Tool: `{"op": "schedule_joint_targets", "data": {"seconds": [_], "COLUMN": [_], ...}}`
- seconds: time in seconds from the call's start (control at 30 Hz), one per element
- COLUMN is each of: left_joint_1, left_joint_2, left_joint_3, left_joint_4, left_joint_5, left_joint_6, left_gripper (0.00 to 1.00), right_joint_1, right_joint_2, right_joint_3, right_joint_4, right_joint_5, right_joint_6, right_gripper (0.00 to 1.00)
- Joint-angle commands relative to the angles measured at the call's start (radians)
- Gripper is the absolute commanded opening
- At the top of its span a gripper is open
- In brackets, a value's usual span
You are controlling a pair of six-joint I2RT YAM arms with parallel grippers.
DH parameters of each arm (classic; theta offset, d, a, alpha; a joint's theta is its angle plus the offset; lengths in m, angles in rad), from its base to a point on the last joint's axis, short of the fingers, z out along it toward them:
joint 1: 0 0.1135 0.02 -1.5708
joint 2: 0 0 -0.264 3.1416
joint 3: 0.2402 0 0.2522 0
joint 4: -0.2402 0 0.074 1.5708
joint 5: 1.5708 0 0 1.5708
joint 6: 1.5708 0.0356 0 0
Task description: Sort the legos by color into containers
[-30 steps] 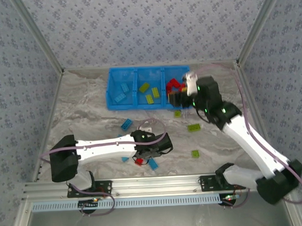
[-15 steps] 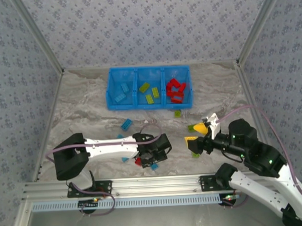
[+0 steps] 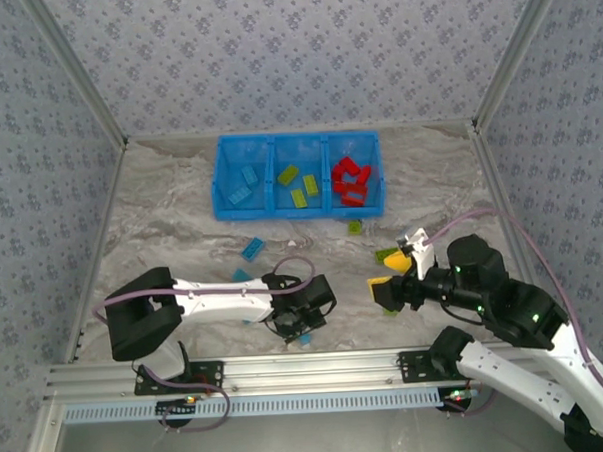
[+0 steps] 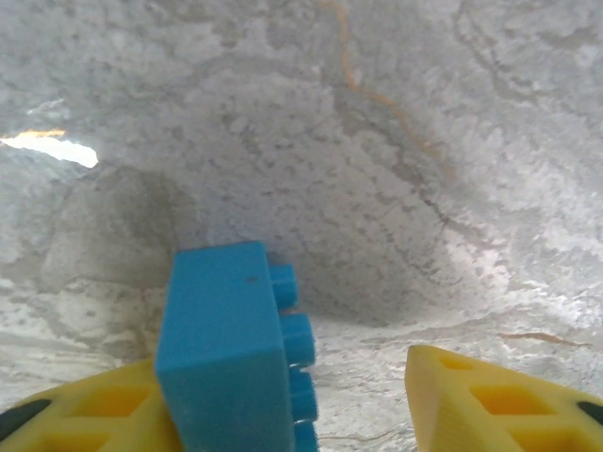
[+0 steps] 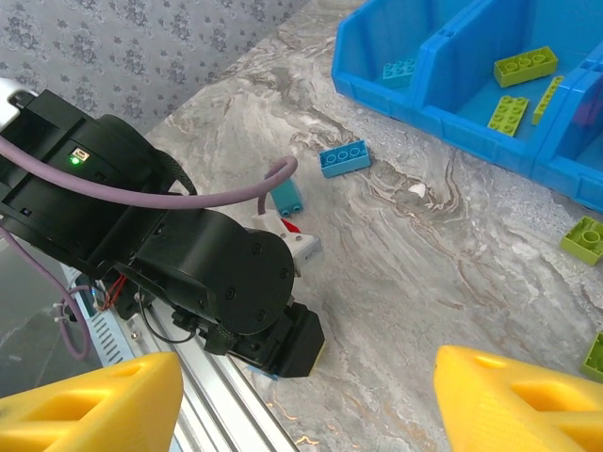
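The left gripper (image 3: 301,324) sits low on the table (image 3: 171,212) near its front edge with its yellow fingers apart. A light blue brick (image 4: 221,348) rests against one finger, clear of the other. The right gripper (image 3: 387,285) hovers wide open and empty, near a lime green brick (image 3: 386,252). In the blue bin (image 3: 281,213) the bricks lie sorted: blue in the left compartment, green in the middle, red in the right.

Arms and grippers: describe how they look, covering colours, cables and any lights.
Both the left arm and the right arm have white links joined by rounded black joint housings, with a lilac cable looping along each. Small green lights glow on the black housings. The left gripper and right gripper have bright yellow wedge-shaped fingers with recessed pockets.
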Motion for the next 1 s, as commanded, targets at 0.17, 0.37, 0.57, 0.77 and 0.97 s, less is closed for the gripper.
{"op": "schedule_joint_targets", "data": {"seconds": [0.17,0.37,0.57,0.77,0.97], "left_joint_1": [0.008,0.011,0.107,0.314,0.613], "left_joint_2": [0.015,-0.009,-0.071,-0.174,-0.231], "left_joint_3": [-0.008,0.096,0.223,0.292,0.364], "left_joint_4": [0.001,-0.115,-0.240,-0.349,-0.360], "left_joint_5": [-0.001,-0.087,-0.161,-0.201,-0.205], "left_joint_6": [0.009,0.076,0.225,0.416,0.721], "left_gripper": [0.30,0.16,0.15,0.14,0.15], "right_joint_1": [0.009,0.021,0.288,0.516,0.711], "right_joint_2": [0.010,0.025,0.187,0.404,0.668], "right_joint_3": [-0.005,-0.020,-0.005,0.081,0.148], "right_joint_4": [0.005,0.027,0.144,0.373,0.659], "right_joint_5": [-0.011,-0.050,0.142,0.318,0.613], "right_joint_6": [0.017,-0.005,-0.095,-0.217,-0.346], "right_gripper": [0.73,0.71,0.69,0.70,0.71]}}
